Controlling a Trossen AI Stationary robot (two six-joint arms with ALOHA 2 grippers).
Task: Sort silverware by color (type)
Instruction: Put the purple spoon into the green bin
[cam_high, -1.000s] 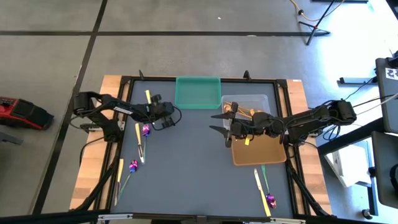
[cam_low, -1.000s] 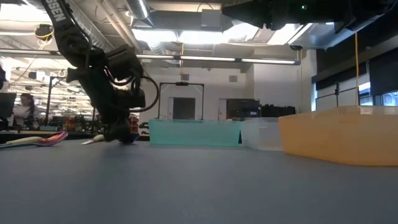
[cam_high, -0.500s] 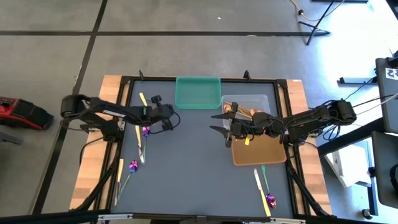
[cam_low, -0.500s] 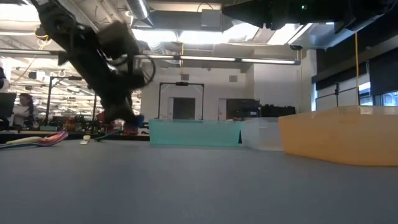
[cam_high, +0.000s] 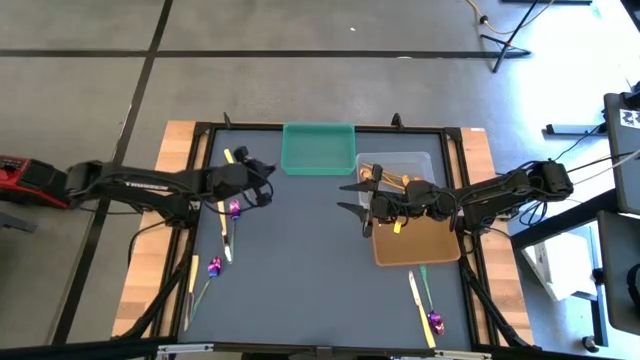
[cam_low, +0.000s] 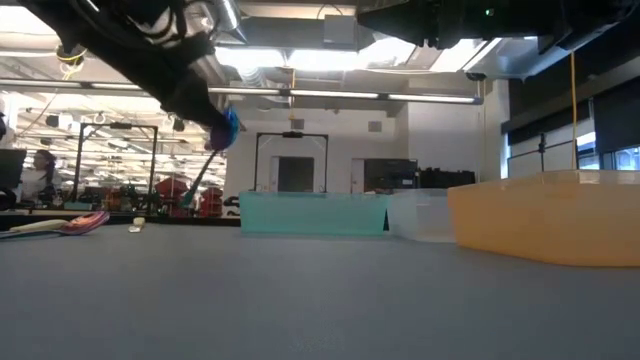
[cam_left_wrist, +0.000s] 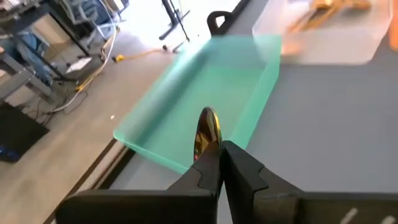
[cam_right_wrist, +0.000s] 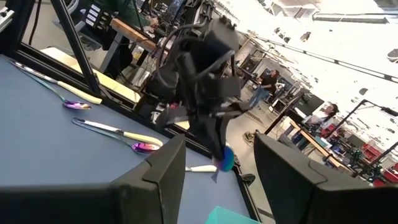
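Observation:
My left gripper is raised over the table's far left part, short of the green tray, and is shut on a purple-headed spoon. The spoon's iridescent head sticks out past the fingertips, with the green tray beyond it. My right gripper hovers open beside the clear tray. Two more purple-headed spoons and pale yellow knives lie flat on the table's left part. My left gripper pinches the spoon between its two fingers at the neck just behind the head. The spoon is lifted clear of the table. Its thin greenish handle slants down below the gripper.
The clear tray holds gold spoons. The orange tray next to it is empty. A knife and a purple-headed spoon lie near the right near corner. Another knife lies left of the green tray.
My left gripper has risen from the table with the purple-headed spoon, tipping from pointing down to more nearly level, facing the green tray. The spoon has gone from lying on the table to hanging clear in the air.

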